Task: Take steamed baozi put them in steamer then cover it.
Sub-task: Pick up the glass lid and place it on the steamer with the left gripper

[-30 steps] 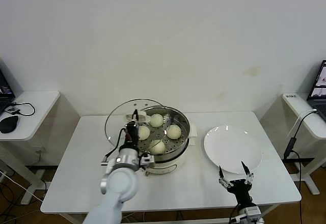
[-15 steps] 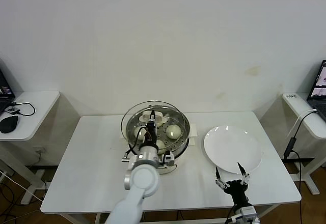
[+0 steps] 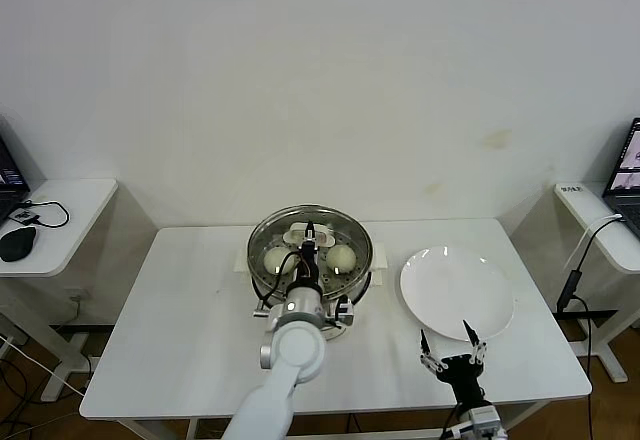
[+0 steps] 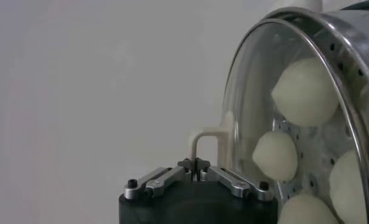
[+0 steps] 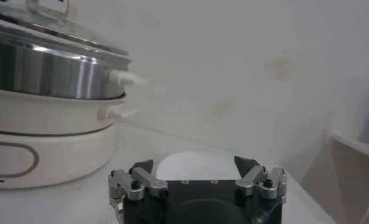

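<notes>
Head view: glass lid (image 3: 310, 237) sits on the steamer (image 3: 310, 260) at mid-surface (image 3: 180, 310); left tool (image 3: 309, 232) is at its cream handle, fingers closed on it. Two steamed baozi (image 3: 341, 257) show through the glass. Right tool (image 3: 452, 343) hangs spread and empty near the front edge, just before the white plate (image 3: 457, 291).

Left wrist view: fingers (image 4: 185, 165) meet at the handle; four baozi lie behind the glass.

Right wrist view: fingers (image 5: 246, 165) wide apart, nothing between; steamer beside.
</notes>
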Controlling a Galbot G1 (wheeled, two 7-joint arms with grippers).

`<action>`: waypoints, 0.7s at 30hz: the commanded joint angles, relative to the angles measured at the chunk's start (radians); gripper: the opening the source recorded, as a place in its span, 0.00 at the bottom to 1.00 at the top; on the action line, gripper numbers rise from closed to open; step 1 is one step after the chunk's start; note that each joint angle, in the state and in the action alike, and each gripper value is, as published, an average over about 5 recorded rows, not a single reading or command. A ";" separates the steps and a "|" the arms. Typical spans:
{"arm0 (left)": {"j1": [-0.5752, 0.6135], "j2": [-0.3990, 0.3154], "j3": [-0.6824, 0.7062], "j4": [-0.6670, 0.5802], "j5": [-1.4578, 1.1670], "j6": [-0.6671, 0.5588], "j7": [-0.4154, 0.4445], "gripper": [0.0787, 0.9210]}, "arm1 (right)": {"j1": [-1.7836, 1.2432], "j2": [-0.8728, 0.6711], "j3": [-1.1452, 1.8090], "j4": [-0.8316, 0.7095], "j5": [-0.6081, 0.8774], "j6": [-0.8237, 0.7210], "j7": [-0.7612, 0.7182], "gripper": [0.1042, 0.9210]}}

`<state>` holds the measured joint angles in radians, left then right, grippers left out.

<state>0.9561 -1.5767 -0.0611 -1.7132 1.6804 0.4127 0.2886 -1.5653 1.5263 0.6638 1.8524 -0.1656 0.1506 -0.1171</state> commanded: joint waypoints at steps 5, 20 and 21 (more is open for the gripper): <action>0.009 -0.023 0.007 0.016 0.016 -0.002 0.004 0.05 | 0.000 0.000 -0.010 -0.004 -0.005 0.002 -0.001 0.88; 0.022 -0.023 0.001 0.002 -0.035 0.006 -0.010 0.05 | -0.004 0.004 -0.022 -0.004 -0.015 0.004 -0.004 0.88; 0.024 -0.023 0.001 -0.005 -0.037 0.006 -0.010 0.06 | -0.004 0.004 -0.023 -0.004 -0.015 0.004 -0.004 0.88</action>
<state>0.9758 -1.5973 -0.0610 -1.7061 1.6595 0.4181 0.2813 -1.5687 1.5294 0.6435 1.8484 -0.1791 0.1538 -0.1210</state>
